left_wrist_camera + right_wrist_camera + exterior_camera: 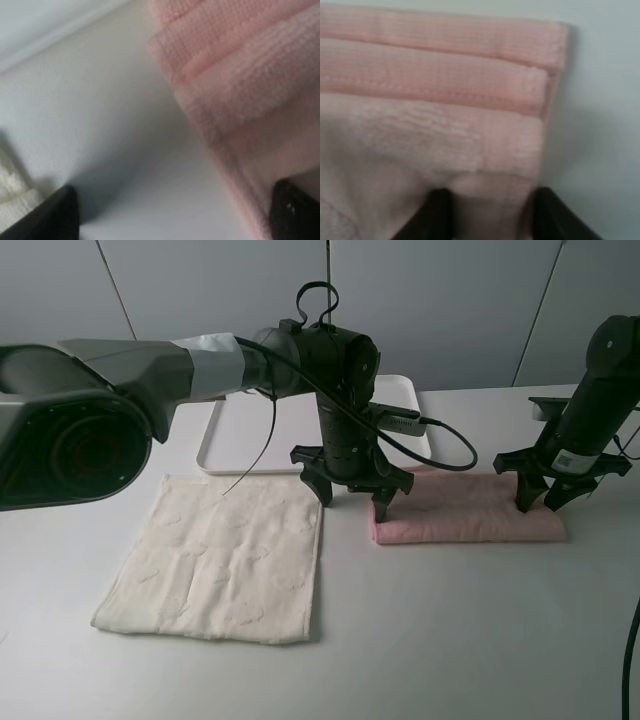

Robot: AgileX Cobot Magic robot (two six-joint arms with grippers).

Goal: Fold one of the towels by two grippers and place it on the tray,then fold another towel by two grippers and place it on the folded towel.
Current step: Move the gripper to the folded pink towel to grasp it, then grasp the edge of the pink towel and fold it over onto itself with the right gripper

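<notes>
A pink towel (465,520), folded into a long strip, lies on the table right of centre. My left gripper (355,498) is open over its left end, with one fingertip (295,212) on the pink towel (240,85) and the other on the bare table. My right gripper (541,500) is at the strip's right end, its fingers half open and still closing on a bunched fold of the pink towel (485,200). A white towel (225,560) lies flat and unfolded at the left. A white tray (300,420) sits behind, partly hidden by the left arm.
The left arm with its cable stretches across the back left over the tray. The white towel's edge (15,200) lies close beside the left gripper. Bare table (470,640) runs in front of both towels.
</notes>
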